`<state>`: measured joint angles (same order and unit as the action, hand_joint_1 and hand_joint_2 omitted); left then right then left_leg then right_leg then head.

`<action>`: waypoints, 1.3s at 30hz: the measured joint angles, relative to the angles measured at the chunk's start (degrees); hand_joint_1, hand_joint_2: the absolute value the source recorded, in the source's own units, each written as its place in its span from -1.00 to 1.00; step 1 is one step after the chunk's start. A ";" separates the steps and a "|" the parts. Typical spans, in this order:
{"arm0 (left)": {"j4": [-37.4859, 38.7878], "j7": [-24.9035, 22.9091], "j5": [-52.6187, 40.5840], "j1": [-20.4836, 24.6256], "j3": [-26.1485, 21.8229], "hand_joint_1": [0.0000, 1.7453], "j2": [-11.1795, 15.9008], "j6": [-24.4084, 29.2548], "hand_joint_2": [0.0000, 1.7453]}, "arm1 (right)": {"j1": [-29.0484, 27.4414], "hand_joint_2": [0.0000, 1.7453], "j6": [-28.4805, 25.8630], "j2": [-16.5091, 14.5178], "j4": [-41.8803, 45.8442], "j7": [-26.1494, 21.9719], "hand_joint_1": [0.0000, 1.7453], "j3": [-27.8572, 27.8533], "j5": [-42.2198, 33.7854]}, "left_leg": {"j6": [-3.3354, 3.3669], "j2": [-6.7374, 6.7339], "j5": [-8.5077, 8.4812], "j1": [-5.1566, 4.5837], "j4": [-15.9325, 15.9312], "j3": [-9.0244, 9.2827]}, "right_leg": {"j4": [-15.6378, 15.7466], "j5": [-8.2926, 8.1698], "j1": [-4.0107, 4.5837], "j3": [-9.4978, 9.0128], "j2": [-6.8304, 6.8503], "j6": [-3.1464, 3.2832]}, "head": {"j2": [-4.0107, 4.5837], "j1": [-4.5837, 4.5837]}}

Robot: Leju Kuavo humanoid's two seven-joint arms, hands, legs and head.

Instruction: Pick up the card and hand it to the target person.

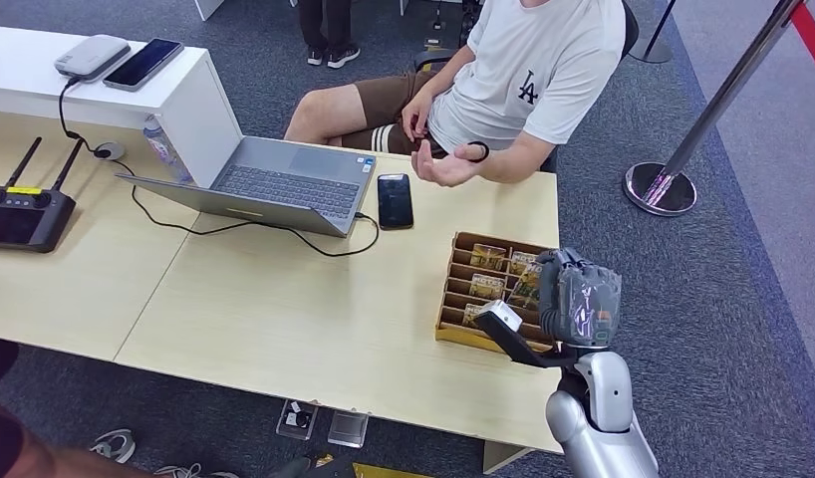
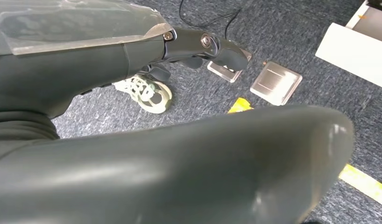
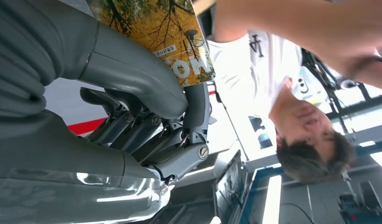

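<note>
Above the compartmented cardboard card box (image 1: 488, 289) on the pale wooden tabletop (image 1: 284, 319), right hand (image 1: 578, 297) pinches a yellow tree-printed card (image 3: 166, 32) between thumb and fingers; seated person's open palm (image 1: 445, 164) lies beyond the box; left hand (image 2: 198, 46), fingers held out, hangs over grey carpet (image 2: 292, 37)

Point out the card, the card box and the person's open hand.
card (image 3: 156, 32), right wrist view, its printed yellow face.
card box (image 1: 461, 289), head view, its left cardboard wall.
person's open hand (image 1: 438, 167), head view, the palm.
</note>
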<state>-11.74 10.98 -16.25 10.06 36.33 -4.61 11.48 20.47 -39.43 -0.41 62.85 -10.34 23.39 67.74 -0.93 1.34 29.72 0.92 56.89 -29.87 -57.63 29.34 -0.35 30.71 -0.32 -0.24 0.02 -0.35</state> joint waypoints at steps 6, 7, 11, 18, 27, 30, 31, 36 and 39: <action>0.00 -0.10 -0.71 0.18 -0.15 -1.00 -0.15 -0.10 -1.00 | 0.79 1.00 0.09 -0.99 1.66 -0.81 1.00 0.27 -0.59 | 0.00 0.00 0.00 0.00 0.00 -0.03 | -0.02 -0.01 0.00 0.00 0.00 0.00 | 0.00 0.01; 0.00 -0.11 -0.91 0.28 -0.17 -1.00 -0.20 -0.18 -1.00 | 1.37 1.00 0.36 -1.37 1.62 -1.09 1.00 0.48 -1.07 | 0.00 0.00 0.00 0.00 0.00 -0.04 | -0.02 -0.01 0.00 0.01 0.00 0.00 | 0.00 0.00; 0.00 -0.11 -1.63 0.81 -0.20 -1.00 -0.47 -0.73 -1.00 | 4.65 1.00 2.00 -3.21 0.82 -1.73 1.00 1.91 -2.81 | -0.03 0.00 -0.03 0.00 0.00 -0.03 | -0.05 -0.02 0.00 0.02 -0.01 0.01 | 0.00 0.01; 0.00 -0.13 -2.76 1.71 -0.20 -1.00 -0.84 -1.16 -1.00 | 13.22 1.00 4.57 -7.93 -6.40 -2.41 1.00 4.51 -5.76 | -0.02 -0.02 -0.07 0.00 0.00 -0.03 | -0.11 -0.04 0.00 0.04 -0.05 0.02 | 0.00 -0.01; 0.00 -0.70 -3.78 1.90 -0.24 -1.00 -1.11 -1.17 1.00 | 19.73 1.00 4.10 -12.52 -14.63 -3.90 -0.96 6.33 -7.35 | -0.03 -0.01 -0.08 0.00 0.00 -0.04 | -0.12 -0.04 0.00 0.06 -0.05 0.02 | 0.00 -0.03; 0.00 0.29 -3.63 1.89 -0.40 -1.00 -1.13 -1.20 -0.50 | 20.10 0.00 3.74 -12.96 -15.85 -4.04 -0.99 6.75 -7.75 | -0.03 -0.01 -0.08 0.00 0.00 -0.05 | -0.11 -0.04 0.00 0.06 -0.04 0.02 | 0.00 -0.02; 0.00 0.43 -3.60 1.88 -0.44 -1.00 -1.13 -1.18 -1.00 | 20.13 -0.50 3.63 -13.03 -16.15 -4.08 -1.00 6.84 -7.86 | -0.03 -0.01 -0.08 0.00 0.00 -0.05 | -0.11 -0.04 0.00 0.06 -0.04 0.02 | 0.00 -0.01; 0.00 0.37 -3.51 1.85 -0.95 -1.00 -1.14 -0.54 -1.00 | 20.15 -1.00 3.02 -13.14 -17.18 -3.46 -1.00 7.00 -8.21 | -0.03 -0.01 -0.08 0.00 0.01 -0.04 | -0.11 -0.04 0.00 0.07 -0.04 0.02 | 0.00 0.00; 0.00 0.29 -3.50 1.81 -1.30 -1.00 -1.14 -0.15 -1.00 | 20.07 -1.00 1.93 -12.67 -17.45 -2.68 -1.00 6.96 -8.27 | -0.03 -0.01 -0.08 0.00 0.01 -0.03 | -0.11 -0.04 0.00 0.08 -0.04 0.02 | 0.00 0.00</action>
<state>-11.74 11.27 -19.75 11.86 35.03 -5.75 11.33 40.55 -37.50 -13.09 45.40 -13.02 30.34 59.47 -0.96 1.33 29.64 0.92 56.90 -29.90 -57.74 29.30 -0.35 30.79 -0.36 -0.22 0.02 -0.35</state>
